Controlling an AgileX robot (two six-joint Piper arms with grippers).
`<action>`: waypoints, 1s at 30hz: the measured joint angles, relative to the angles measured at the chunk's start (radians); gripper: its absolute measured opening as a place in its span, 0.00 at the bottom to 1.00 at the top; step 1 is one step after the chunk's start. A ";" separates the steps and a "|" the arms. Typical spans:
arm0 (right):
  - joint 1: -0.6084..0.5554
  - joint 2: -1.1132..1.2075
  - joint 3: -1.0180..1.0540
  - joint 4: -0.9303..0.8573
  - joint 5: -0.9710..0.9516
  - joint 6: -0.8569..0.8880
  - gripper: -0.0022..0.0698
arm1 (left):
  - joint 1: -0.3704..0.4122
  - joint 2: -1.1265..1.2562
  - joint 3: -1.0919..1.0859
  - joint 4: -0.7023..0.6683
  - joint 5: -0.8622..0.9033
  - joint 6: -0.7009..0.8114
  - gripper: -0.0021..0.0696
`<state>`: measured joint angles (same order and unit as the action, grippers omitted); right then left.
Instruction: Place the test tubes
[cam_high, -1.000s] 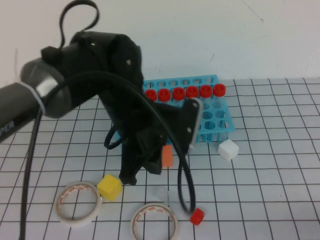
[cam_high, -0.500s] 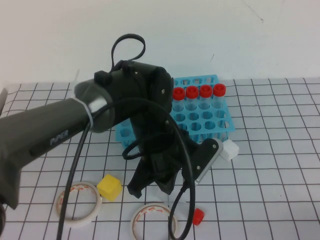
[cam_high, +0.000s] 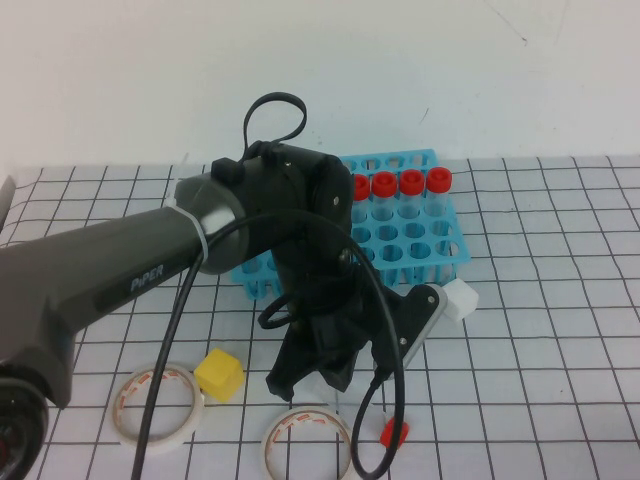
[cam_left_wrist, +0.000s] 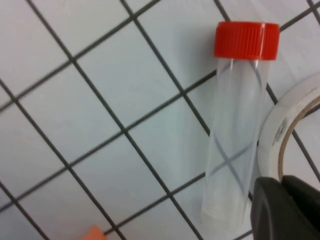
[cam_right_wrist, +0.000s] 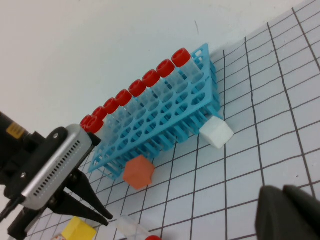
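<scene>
A clear test tube (cam_left_wrist: 234, 135) with a red cap (cam_left_wrist: 246, 40) lies flat on the gridded table; in the high view only its cap (cam_high: 393, 433) shows clearly. My left gripper (cam_high: 300, 380) points down just beside the tube's closed end, shut and empty, its fingertips (cam_left_wrist: 280, 210) next to the tube. The blue rack (cam_high: 420, 240) stands behind, with a row of red-capped tubes (cam_high: 412, 182) along its back. My right gripper (cam_right_wrist: 290, 212) is outside the high view; it hangs shut and empty over bare grid, right of the rack (cam_right_wrist: 165, 120).
Two tape rolls (cam_high: 155, 403) (cam_high: 308, 440) lie at the front, one touching the tube. A yellow cube (cam_high: 219, 374) sits left of the left gripper, a white cube (cam_high: 458, 298) by the rack's front corner, and an orange cube (cam_right_wrist: 138, 171) in front of the rack.
The left arm has swung right and towards the front, and dropped lower over the lying tube. It now hides the orange cube in the high view. Both grippers stayed shut.
</scene>
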<state>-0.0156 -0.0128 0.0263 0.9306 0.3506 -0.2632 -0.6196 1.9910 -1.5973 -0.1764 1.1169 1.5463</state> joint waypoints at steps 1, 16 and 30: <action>0.000 0.000 0.000 0.000 0.000 0.000 0.03 | 0.000 0.000 0.000 0.004 0.000 -0.014 0.03; 0.002 0.000 0.000 0.000 -0.002 -0.021 0.03 | 0.000 0.000 0.000 0.052 -0.015 -0.098 0.46; 0.002 0.000 0.000 0.000 -0.012 -0.038 0.03 | 0.000 0.043 0.000 0.072 -0.052 -0.087 0.41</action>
<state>-0.0138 -0.0128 0.0263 0.9306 0.3387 -0.3016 -0.6196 2.0342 -1.5973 -0.1041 1.0652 1.4597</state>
